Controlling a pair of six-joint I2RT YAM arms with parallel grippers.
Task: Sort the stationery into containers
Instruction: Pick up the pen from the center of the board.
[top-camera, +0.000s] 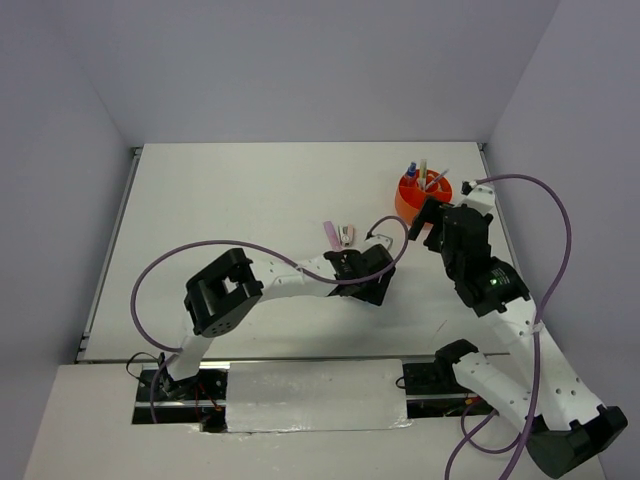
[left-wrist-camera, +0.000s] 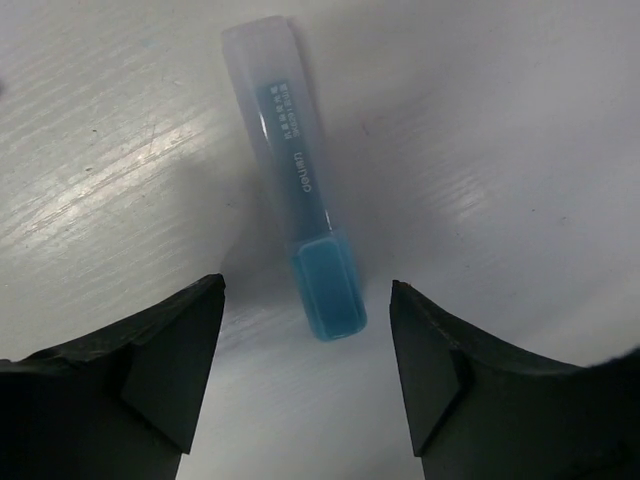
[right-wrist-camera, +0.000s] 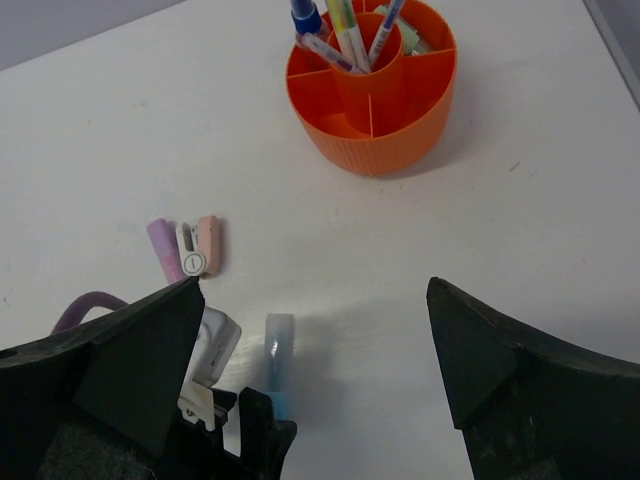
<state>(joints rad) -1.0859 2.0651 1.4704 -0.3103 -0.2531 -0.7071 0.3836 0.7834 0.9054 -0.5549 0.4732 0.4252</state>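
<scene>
Top external view: the white worktop carries everything. The orange organiser pot sits toward 2 o'clock, probably so that the right arm can reach it easily. Several pens stand upright in its central tube, held up by the tube's wall. The outer compartments facing the right wrist camera look empty, though something pale green shows in a far one.

The left arm reaches across to just past the worktop's centre, toward 4 o'clock, with the left claw pointing down at the surface. The pot is at roughly 1 o'clock from that claw. In the left wrist view the left claw straddles a teal highlighter that lies flat. The highlighter's solid teal end is at 6 o'clock between the fingers, and its frosted barrel runs up toward 12. The jaws stand apart on either side with bare worktop in both gaps, so they hold nothing. They line up across the barrel's narrow width, which I judge to be the set-up for a pinch.

The right claw hovers wide open and empty between the pot and the loose pieces, apparently waiting.

From the right claw, a lilac piece and a pink-and-white piece lie side by side at 10 o'clock, unsorted. The teal highlighter appears at 7 o'clock.
</scene>
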